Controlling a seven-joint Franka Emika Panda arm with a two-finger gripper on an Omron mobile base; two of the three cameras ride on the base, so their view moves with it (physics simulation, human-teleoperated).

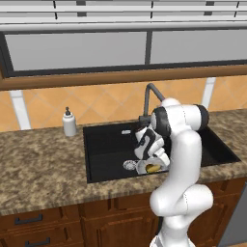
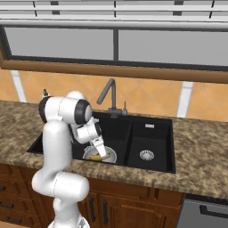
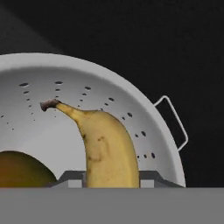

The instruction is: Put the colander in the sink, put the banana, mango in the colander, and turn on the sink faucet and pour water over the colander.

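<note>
- The colander [image 3: 65, 109] sits on the floor of the sink [image 1: 103, 144], in the basin's near part, close to the front wall; in the right base view it lies in the left compartment [image 2: 107, 156], with the round silver drain [image 2: 146, 155] in the compartment to its right.
- The banana [image 3: 103, 146] lies inside the colander, its dark stem pointing toward the colander's far wall of small holes; a sliver of yellow shows in both base views [image 1: 152, 168].
- The mango [image 3: 22, 168] rests in the colander too, just beside the banana, only partly in frame at the lower left of the hand view.
- A thin wire handle [image 3: 175, 122] sticks out from the colander's rim over the black sink floor.
- The hand [image 3: 111, 177] is lowered into the colander, and the banana stands right between its two dark fingertips [image 3: 70, 177]. They sit against the banana's sides, so the hand looks clenched on the fruit.
- From the base views, the arm bends down over the sink's front edge, its wrist hiding much of the colander.
- The sink faucet [image 2: 108, 95] stands at the back of the sink, spout bent toward the basin.
- A white soap dispenser [image 1: 69, 123] stands on the speckled brown worktop [image 1: 43, 164], left of the sink.
</note>
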